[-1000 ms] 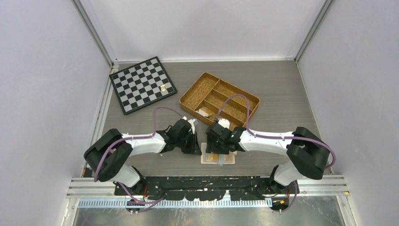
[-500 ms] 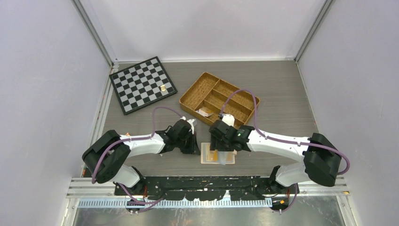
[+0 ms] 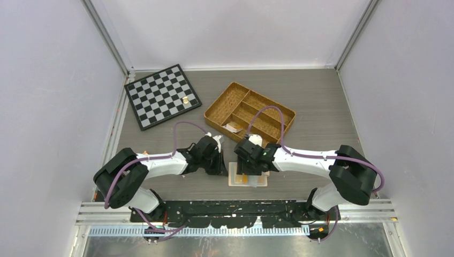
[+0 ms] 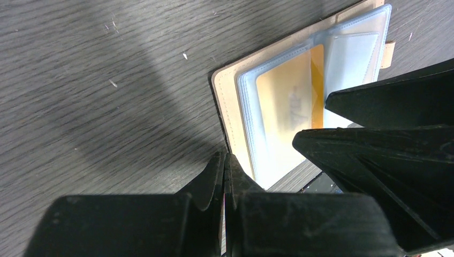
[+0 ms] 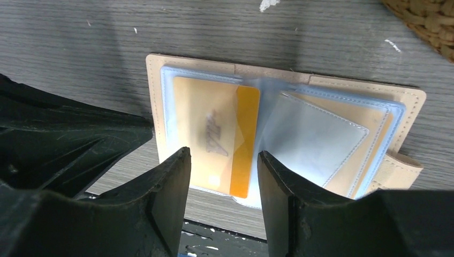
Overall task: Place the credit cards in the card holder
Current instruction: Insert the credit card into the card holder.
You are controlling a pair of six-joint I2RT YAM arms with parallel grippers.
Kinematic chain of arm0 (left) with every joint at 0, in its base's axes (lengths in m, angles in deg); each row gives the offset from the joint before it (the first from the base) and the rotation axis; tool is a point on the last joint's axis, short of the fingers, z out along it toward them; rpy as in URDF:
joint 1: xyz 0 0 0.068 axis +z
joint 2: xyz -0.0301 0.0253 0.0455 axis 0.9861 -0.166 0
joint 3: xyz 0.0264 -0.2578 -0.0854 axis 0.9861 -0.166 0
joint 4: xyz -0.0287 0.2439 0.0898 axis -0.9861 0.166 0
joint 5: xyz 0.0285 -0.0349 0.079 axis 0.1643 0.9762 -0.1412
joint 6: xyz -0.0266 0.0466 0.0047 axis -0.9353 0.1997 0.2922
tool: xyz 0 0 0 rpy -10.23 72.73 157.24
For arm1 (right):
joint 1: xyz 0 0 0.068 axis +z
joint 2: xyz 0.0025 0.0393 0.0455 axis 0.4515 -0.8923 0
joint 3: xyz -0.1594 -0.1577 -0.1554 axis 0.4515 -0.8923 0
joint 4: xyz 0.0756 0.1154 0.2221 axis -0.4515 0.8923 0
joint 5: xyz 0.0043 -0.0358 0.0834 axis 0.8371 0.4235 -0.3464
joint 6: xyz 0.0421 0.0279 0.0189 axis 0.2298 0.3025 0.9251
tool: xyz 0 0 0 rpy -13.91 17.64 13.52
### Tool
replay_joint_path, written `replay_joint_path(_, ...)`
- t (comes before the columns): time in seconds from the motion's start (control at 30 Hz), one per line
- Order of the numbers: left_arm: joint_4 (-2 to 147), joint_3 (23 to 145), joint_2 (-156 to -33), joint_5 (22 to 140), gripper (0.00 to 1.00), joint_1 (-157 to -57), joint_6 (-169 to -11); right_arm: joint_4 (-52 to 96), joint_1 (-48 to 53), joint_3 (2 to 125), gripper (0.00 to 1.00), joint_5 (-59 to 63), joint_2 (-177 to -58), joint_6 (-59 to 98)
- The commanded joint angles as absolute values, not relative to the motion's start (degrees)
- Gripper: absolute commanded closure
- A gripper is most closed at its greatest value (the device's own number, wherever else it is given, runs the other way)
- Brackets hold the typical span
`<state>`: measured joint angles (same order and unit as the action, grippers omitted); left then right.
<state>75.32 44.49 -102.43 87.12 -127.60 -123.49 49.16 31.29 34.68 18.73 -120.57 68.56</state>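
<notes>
Possibly the orange card, mostly sleeved, buckles if the right gripper, part open and empty, pushes skewed; left gripper, closed at the card holder edge, may slip.

card holder: partly under right gripper | orange card print: blurred behind sleeve | chessboard piece: too small to identify

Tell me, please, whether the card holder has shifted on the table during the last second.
No. The card holder lies just as far below the wicker tray as before, same orientation.
</notes>
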Motion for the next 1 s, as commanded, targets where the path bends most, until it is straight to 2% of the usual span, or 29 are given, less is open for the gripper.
replay_joint_path(0.0, 77.86, 44.69, -102.64, 85.66, 1.0, -127.75, -122.73, 45.65, 31.63, 34.28, 0.47, 17.87, -120.86, 69.62)
replay_joint_path(0.3, 77.32, 44.5, -102.73, 85.82, 1.0, -127.74, -122.9, 41.89, 31.66, 35.6, 0.55, 15.18, -123.13, 68.62)
replay_joint_path(0.73, 77.16, 43.32, -101.25, 84.53, 1.0, -127.74, -123.51, 38.77, 31.91, 34.11, 0.56, 14.91, -117.19, 67.57)
replay_joint_path(0.87, 77.45, 43.33, -100.84, 84.15, 1.0, -127.73, -123.53, 43.54, 31.96, 33.77, 0.48, 18.23, -113.39, 67.04)
replay_joint_path(0.97, 78.3, 43.37, -99.92, 83.62, 1.0, -127.77, -123.23, 51.85, 31.91, 35.18, 0.37, 23.13, -111.05, 64.61)
